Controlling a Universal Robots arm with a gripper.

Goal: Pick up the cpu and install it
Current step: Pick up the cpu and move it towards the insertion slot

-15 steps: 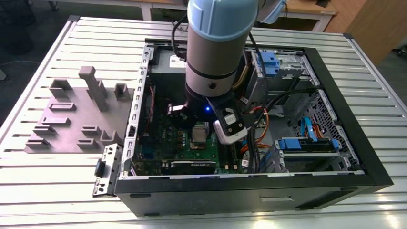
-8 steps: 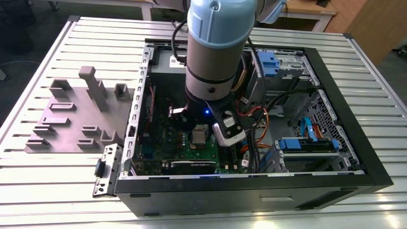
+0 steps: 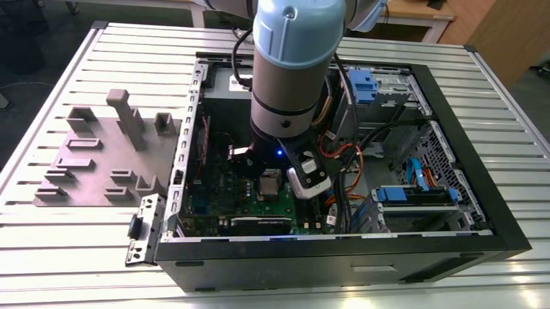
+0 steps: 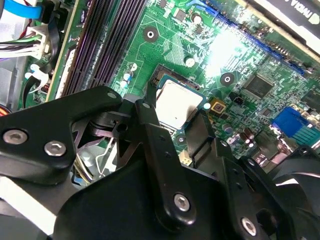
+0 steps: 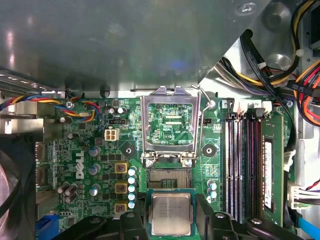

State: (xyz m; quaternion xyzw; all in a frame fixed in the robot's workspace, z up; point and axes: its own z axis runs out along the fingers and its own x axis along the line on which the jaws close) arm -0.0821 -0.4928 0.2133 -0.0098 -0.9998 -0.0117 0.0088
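- Setting: a slatted metal table (image 3: 516, 129) carries the whole work area.
- Exterior view's left: a grey fixture plate (image 3: 86, 167) lies by that edge of the table, just beside the case (image 3: 344, 257).
- Centre: the case lies open. The arm (image 3: 288, 71) reaches down into it over the board (image 5: 80, 150).
- Board, first wrist view: the frame (image 5: 167, 125) stands hinged up. The socket (image 5: 170, 176) is exposed, with no chip seated.
- Task item: the cpu (image 5: 171, 212) hangs over the board just beside the socket, on the side away from the raised frame, metal top towards the cameras. Its height above the board cannot be told.
- End effector: the gripper (image 4: 174, 115) is clamped on the cpu, with one black finger (image 5: 206, 215) against each of two opposite edges.
- Beside the socket: the memory slots (image 5: 240, 160) run parallel to it.
- Exterior view's right: drive bays (image 3: 413, 196) and cables (image 5: 305, 80) fill that side of the case.
- Step in hand (judgement): pick-up is complete and installation is not. The cpu is being positioned at the socket.
- Requirement (judgement): seating calls for cpu edges square to the socket, the cpu centred and level, and no sideways load on the contacts. The raised frame must stay clear of the fingers.
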